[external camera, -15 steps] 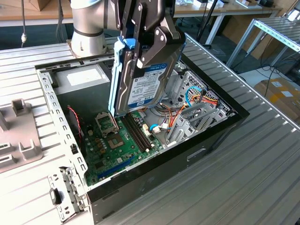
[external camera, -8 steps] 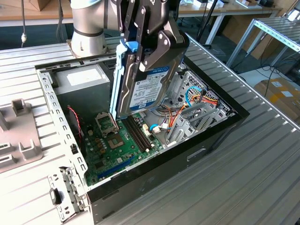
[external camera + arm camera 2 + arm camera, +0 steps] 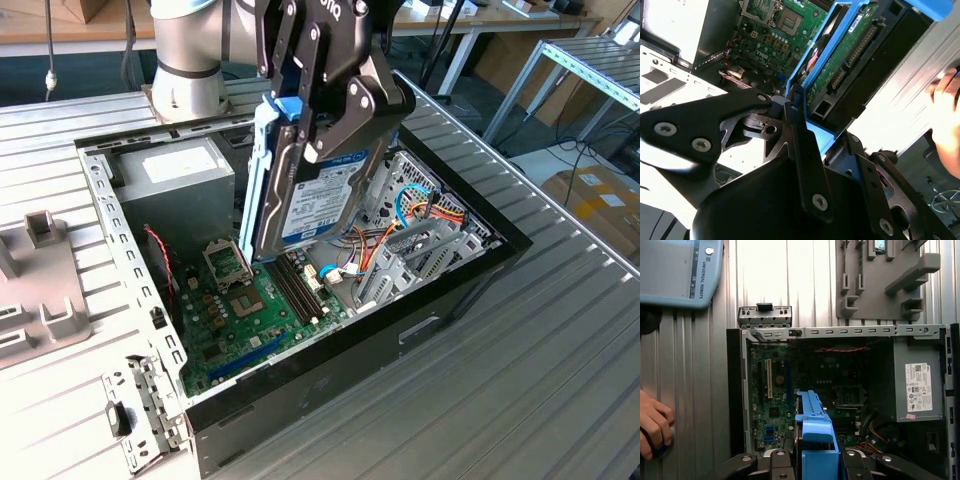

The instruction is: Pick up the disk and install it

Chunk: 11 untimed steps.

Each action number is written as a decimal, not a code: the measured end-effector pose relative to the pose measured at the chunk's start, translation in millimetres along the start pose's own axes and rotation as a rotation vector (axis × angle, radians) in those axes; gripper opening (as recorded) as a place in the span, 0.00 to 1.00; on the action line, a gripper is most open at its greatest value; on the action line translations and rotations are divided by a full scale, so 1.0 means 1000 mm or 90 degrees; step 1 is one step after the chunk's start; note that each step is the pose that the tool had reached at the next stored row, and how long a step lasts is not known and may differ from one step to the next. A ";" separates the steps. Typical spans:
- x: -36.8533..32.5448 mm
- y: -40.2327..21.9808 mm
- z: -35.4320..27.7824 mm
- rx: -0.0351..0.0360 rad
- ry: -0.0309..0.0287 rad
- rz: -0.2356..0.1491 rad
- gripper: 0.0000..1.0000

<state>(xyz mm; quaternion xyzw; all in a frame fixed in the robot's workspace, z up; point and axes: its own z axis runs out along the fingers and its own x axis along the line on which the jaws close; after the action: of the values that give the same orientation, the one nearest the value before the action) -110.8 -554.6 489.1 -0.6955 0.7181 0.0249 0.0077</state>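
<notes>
The gripper (image 3: 310, 125) clasps the disk (image 3: 318, 205) by its top, the disk hanging near upright over the open computer case (image 3: 330, 375).

Blue plastic, bare metal
The disk (image 3: 322, 200) is edged in glossy blue plastic; the gripper (image 3: 322, 128) matt black; the table (image 3: 540, 380) ribbed grey metal.
</notes>
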 end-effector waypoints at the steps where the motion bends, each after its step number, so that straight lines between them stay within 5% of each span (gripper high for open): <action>1: 0.0012 -0.0001 0.0000 0.0000 0.0000 0.000 0.37; 11: 0.0122 -0.0005 0.0003 0.0000 -0.0001 0.000 0.37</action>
<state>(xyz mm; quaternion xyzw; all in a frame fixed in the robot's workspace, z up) -110.7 -566.8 488.2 -0.6955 0.7181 0.0249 0.0078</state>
